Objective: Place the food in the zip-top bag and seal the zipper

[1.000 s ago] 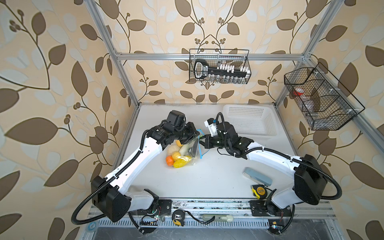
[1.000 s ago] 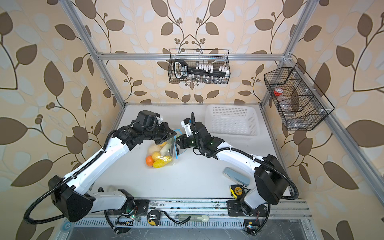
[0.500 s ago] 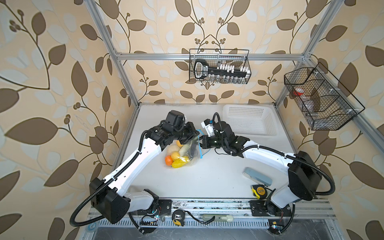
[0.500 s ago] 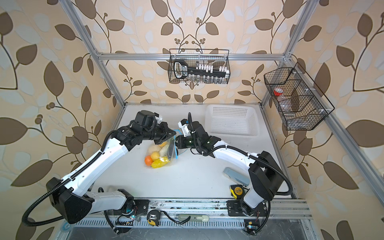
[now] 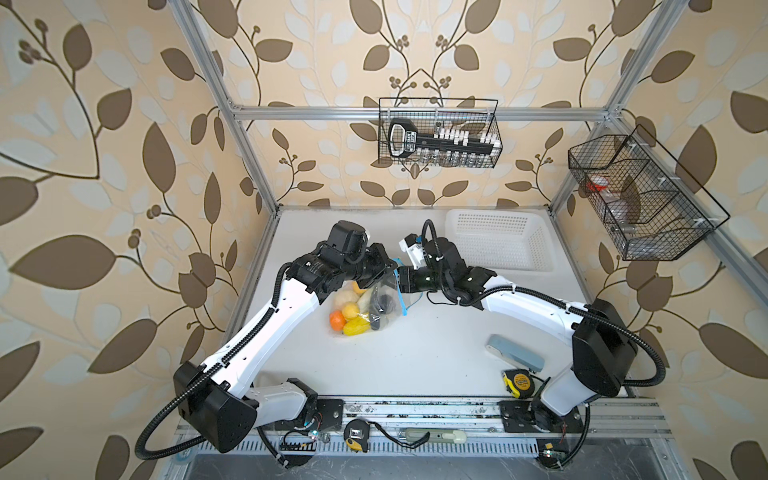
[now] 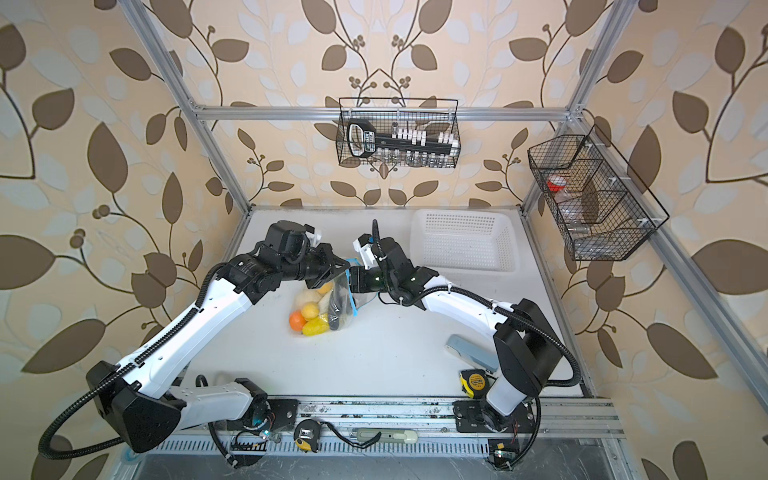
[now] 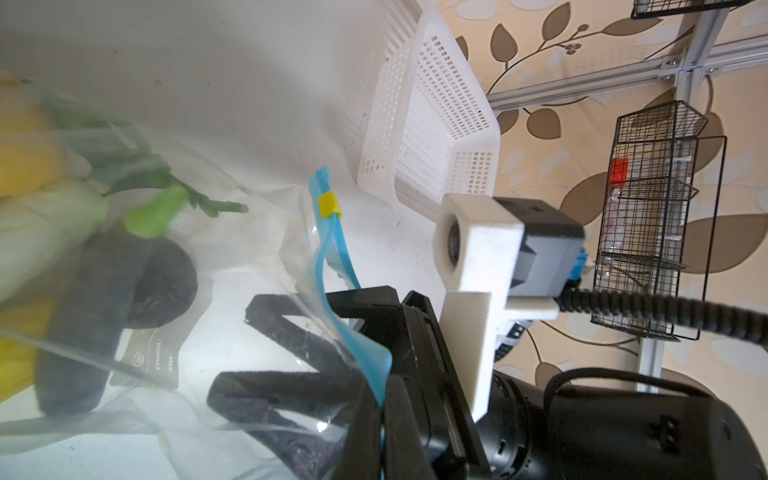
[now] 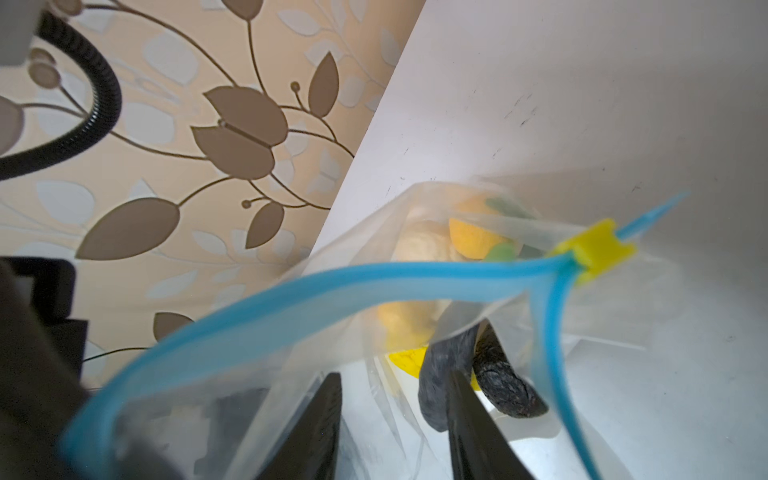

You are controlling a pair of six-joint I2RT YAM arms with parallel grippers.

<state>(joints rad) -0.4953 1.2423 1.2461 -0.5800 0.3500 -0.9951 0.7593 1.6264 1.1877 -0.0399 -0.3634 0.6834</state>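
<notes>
Pinching the zipper (image 8: 291, 286) end, left gripper (image 5: 391, 268) has jaws clamped tight, arm reaching forward. Right gripper (image 8: 392, 374) jaws sit partway parted at the zip-top bag (image 5: 376, 307) mouth. Food (image 5: 351, 311) is inside, resting on the surface (image 5: 415, 353).

food (image 5: 349, 311) in zip-top bag (image 5: 389, 286) — left-centre | basket (image 5: 494, 214) behind, right | tape measure (image 5: 518, 381) front-right

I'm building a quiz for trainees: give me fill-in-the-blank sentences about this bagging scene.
The food lies inside the clear ___. The slider on the blue zipper is ___. The white basket sits at the far ___ corner of the table. Missing: bag; yellow; right.
</notes>
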